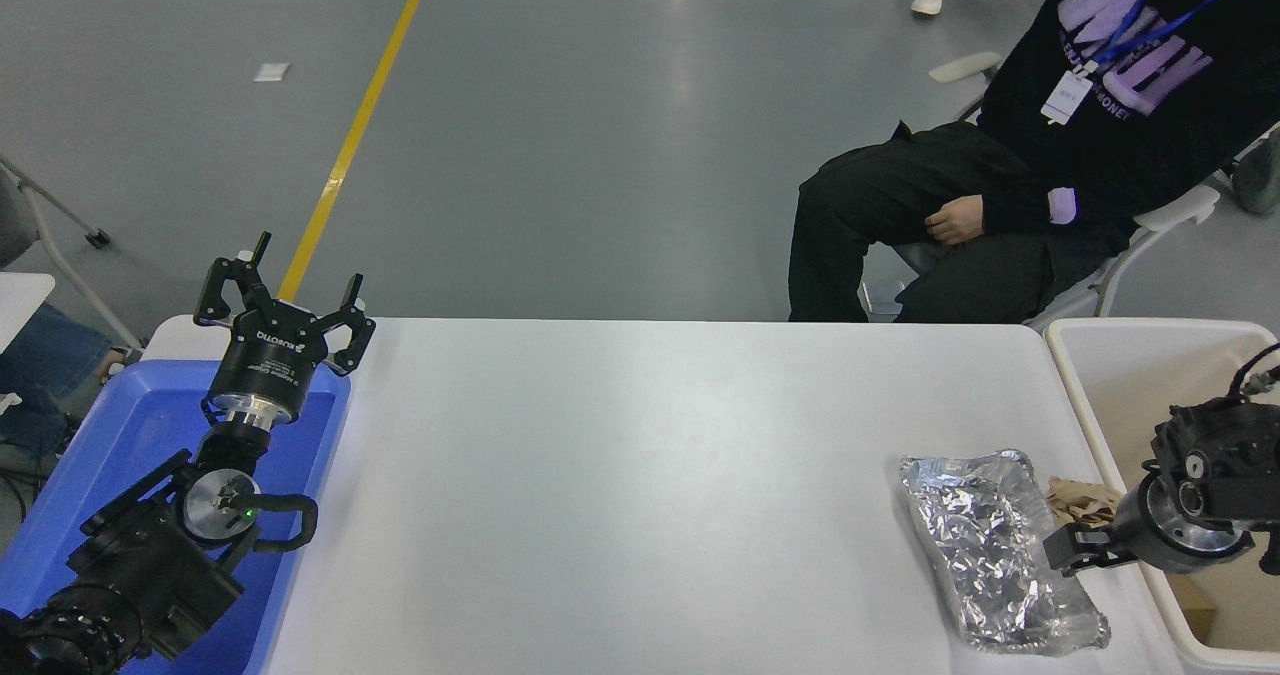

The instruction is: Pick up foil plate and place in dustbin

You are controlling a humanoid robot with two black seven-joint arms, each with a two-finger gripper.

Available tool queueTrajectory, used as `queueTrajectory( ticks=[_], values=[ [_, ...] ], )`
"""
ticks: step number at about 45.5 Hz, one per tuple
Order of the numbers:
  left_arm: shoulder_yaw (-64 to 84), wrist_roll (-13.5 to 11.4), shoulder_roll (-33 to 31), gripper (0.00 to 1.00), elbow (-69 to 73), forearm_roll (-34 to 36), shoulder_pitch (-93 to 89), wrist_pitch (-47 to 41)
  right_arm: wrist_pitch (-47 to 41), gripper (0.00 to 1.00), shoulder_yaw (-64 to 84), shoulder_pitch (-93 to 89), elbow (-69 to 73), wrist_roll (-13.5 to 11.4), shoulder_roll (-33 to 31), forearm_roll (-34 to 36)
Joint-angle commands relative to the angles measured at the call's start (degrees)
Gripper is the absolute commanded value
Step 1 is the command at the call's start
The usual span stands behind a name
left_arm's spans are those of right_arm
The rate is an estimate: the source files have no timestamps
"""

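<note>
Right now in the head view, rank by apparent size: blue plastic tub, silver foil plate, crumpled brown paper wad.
1. Blue plastic tub, largest, though cut off by the frame and partly hidden by the parked left arm.
2. Crinkled silver foil plate.
3. Crumpled brown paper wad, smallest; the right gripper covers part of it.

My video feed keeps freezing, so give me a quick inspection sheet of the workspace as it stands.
Surface: white table, mostly bare.
Job's things: foil plate flat near the table's right edge; dustbin beside that edge.
Clutter: brown paper wad between plate and dustbin; blue tub at left.
Grippers: right tool low at the plate's right rim, grip unclear; left tool open, parked over the tub.
Cables: black loop on left arm.
Surroundings: seated person at the far side; yellow floor line.
</note>
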State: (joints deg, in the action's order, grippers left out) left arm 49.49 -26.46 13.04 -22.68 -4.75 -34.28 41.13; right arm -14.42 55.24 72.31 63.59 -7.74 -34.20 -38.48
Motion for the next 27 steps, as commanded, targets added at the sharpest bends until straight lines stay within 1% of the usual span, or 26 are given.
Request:
queueTrajectory(
  ticks=[1, 11, 27],
  values=[
    [0.0, 0.0, -0.03, 0.98, 0.0, 0.01, 0.0, 0.0, 2.38, 0.98, -1.01, -4.29, -4.35, -0.17, -0.07, -0.11],
    [0.0, 0.0, -0.03, 0.98, 0.0, 0.01, 0.0, 0.0, 2.03, 0.99, -5.14, -3.93, -3.47, 0.1, -0.51, 2.09],
    [0.0, 0.0, -0.03, 0.98, 0.0, 0.01, 0.0, 0.0, 1.67, 0.99, -5.67, -3.05, -2.24, 0.19, -0.6, 2.18]
  ],
)
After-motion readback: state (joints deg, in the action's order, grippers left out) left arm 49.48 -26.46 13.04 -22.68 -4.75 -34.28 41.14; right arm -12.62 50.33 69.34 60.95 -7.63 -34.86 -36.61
